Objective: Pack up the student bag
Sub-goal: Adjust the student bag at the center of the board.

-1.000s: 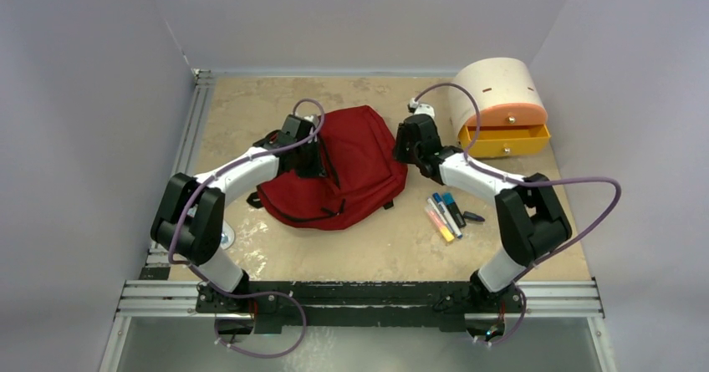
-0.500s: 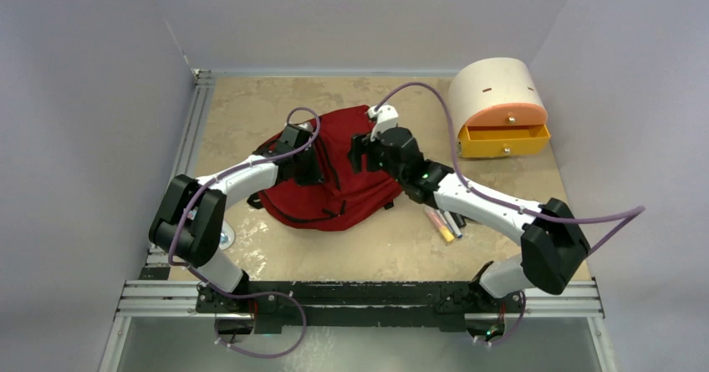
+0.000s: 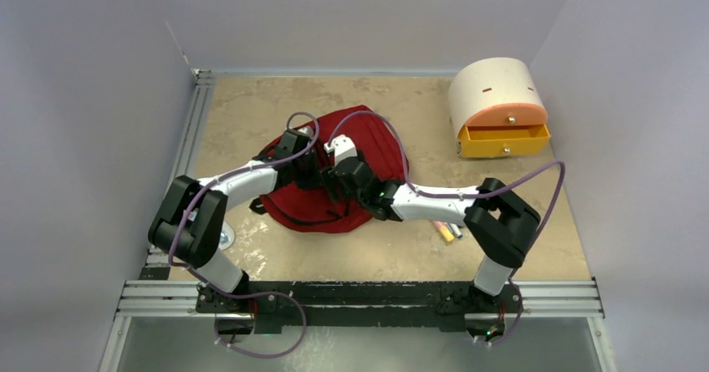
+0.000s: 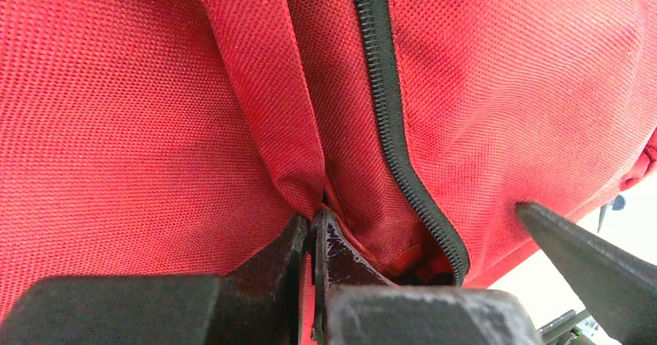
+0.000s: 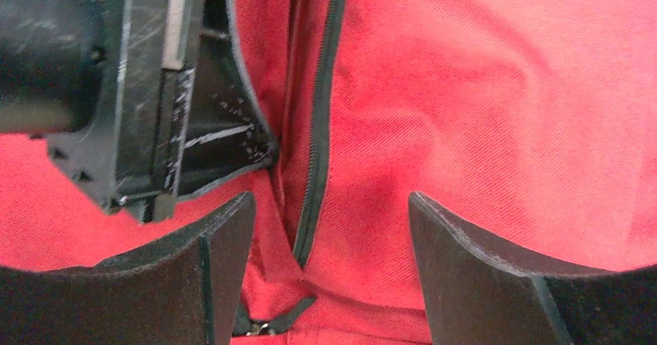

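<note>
The student bag (image 3: 374,142), a dark red backpack, lies flat mid-table. My left gripper (image 3: 316,171) is shut on a fold of its red fabric (image 4: 298,167), right beside the black zipper (image 4: 391,120); the pinch shows close up at the left gripper's tips (image 4: 311,225). My right gripper (image 3: 333,181) hangs just to the right of it, over the bag. It is open, and in the right wrist view the right gripper (image 5: 331,205) straddles the zipper line (image 5: 316,151) without touching it. The zipper pull (image 5: 267,326) lies low between its fingers.
A cream-and-orange drawer box (image 3: 499,96) stands at the back right with its yellow drawer (image 3: 504,140) pulled out. Markers (image 3: 446,231) lie on the table right of the bag, partly under the right arm. A metal rail (image 3: 191,138) runs along the left edge.
My right arm swung left from beside the drawer box across the bag to the left gripper, and its jaws opened wide. The left gripper kept its pinch and place.
</note>
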{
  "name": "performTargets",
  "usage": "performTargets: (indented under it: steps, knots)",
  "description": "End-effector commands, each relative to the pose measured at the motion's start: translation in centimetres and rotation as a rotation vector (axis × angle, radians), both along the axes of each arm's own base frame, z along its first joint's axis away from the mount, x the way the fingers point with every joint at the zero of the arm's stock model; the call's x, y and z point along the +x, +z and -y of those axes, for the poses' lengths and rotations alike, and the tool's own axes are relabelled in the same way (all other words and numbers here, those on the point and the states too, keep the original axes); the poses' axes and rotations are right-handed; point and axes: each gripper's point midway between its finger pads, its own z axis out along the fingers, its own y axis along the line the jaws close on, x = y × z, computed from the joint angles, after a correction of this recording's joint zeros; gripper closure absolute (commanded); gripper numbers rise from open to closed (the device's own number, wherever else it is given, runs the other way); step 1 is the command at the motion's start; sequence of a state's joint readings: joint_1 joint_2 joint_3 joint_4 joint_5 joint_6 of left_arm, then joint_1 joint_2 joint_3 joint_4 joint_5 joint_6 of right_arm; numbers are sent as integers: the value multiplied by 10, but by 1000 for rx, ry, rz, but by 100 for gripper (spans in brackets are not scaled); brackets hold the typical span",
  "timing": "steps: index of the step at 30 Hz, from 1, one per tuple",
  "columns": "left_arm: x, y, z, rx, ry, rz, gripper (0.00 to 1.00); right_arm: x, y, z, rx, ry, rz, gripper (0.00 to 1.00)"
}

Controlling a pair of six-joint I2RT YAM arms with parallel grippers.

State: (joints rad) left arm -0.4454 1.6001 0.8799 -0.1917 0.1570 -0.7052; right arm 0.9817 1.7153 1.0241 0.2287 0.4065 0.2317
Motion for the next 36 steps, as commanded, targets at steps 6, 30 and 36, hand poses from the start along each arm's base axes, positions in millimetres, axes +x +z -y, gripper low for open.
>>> performTargets:
  steps: [6,30,36]
  knots:
    - [-22,-3,5,-74,-4,-43,100,32,19,5,-32,-144,116,32]
    - [-27,3,14,-156,6,-46,100,42,82,15,80,-257,197,87]
    - [-26,5,15,-166,13,-47,100,43,115,23,188,-287,230,100]
